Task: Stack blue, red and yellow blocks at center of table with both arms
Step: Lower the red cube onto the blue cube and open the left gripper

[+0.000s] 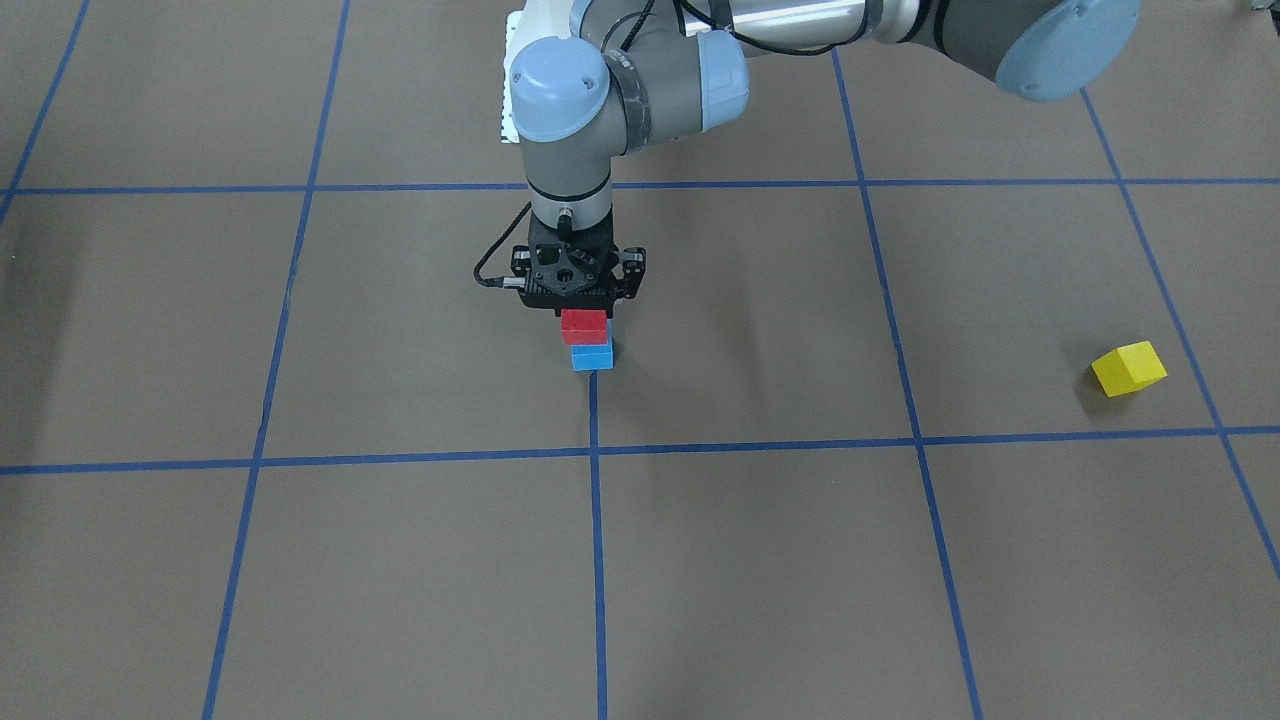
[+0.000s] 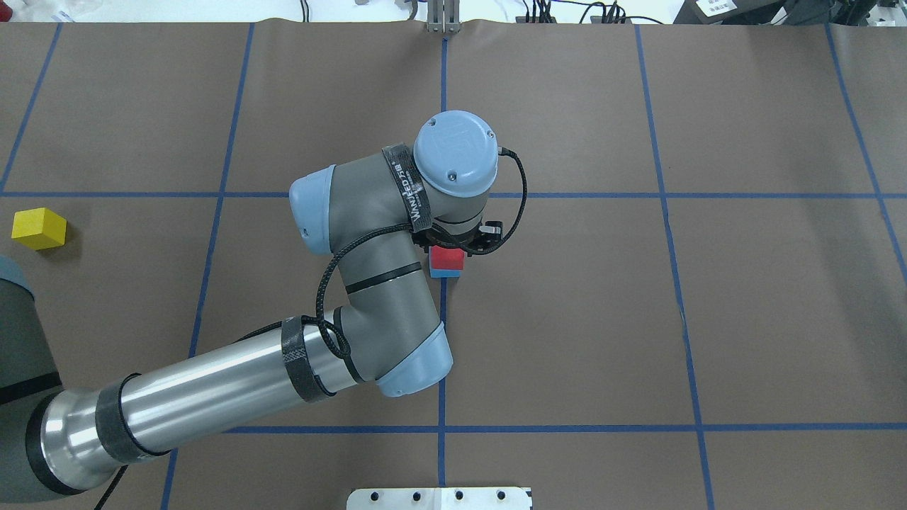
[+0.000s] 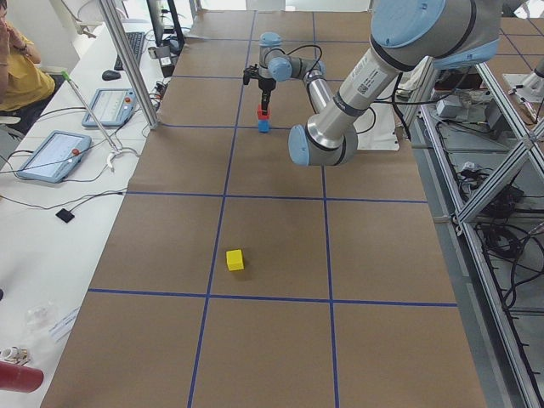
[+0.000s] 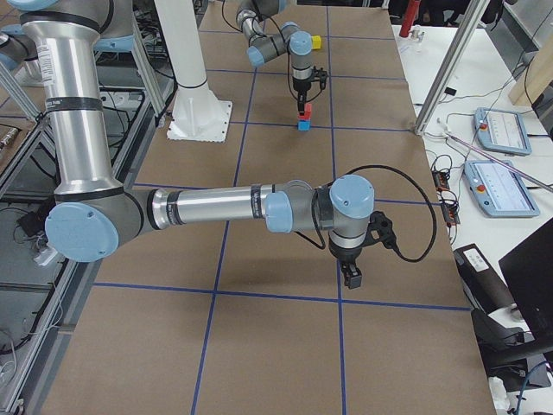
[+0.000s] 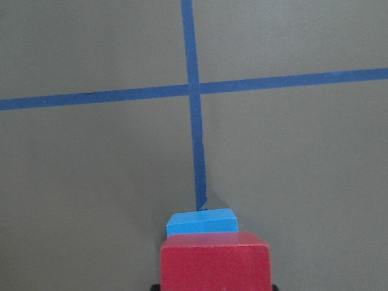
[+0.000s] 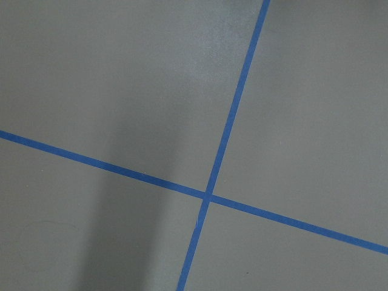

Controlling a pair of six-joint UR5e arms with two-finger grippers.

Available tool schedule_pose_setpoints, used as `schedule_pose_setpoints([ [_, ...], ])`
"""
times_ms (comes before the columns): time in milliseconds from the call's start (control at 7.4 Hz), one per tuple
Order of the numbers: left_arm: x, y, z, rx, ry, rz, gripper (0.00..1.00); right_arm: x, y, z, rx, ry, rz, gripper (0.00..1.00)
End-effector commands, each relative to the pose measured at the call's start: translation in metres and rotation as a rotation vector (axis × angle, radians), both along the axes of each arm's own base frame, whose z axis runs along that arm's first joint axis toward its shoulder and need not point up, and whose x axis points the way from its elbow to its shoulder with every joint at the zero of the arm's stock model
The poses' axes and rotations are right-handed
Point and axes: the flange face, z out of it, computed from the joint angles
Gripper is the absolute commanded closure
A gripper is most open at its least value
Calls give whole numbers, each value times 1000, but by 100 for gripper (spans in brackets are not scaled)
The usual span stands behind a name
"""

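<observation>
My left gripper (image 1: 585,318) is opening at the red block (image 1: 584,325), which sits on top of the blue block (image 1: 592,357) at the table's centre, by a blue tape line. The overhead view shows the red block (image 2: 447,256) with a strip of the blue block (image 2: 446,273) under it. In the left wrist view the red block (image 5: 214,262) fills the bottom, with the blue block (image 5: 201,222) just beyond. The yellow block (image 1: 1128,368) lies alone far out on my left side (image 2: 39,228). My right gripper (image 4: 350,278) shows only in the exterior right view, so I cannot tell its state.
Blue tape lines (image 2: 443,333) grid the brown table. A white mount plate (image 2: 439,498) is at the near edge. Side benches hold tablets (image 3: 51,153) and cables, and a person (image 3: 21,64) sits there. My left arm's elbow (image 2: 386,312) hangs out to the left, by the near edge.
</observation>
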Motion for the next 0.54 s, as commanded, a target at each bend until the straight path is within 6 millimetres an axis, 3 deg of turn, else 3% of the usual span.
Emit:
schedule_pose_setpoints([
  [0, 1, 0, 5, -1, -4, 1, 26, 0, 0, 0, 0, 0, 0, 0],
  [270, -4, 0, 1, 6, 2, 3, 26, 0, 0, 0, 0, 0, 0, 0],
  [405, -24, -4, -15, 29, 31, 2, 21, 0, -1, -1, 2, 0, 0, 0],
])
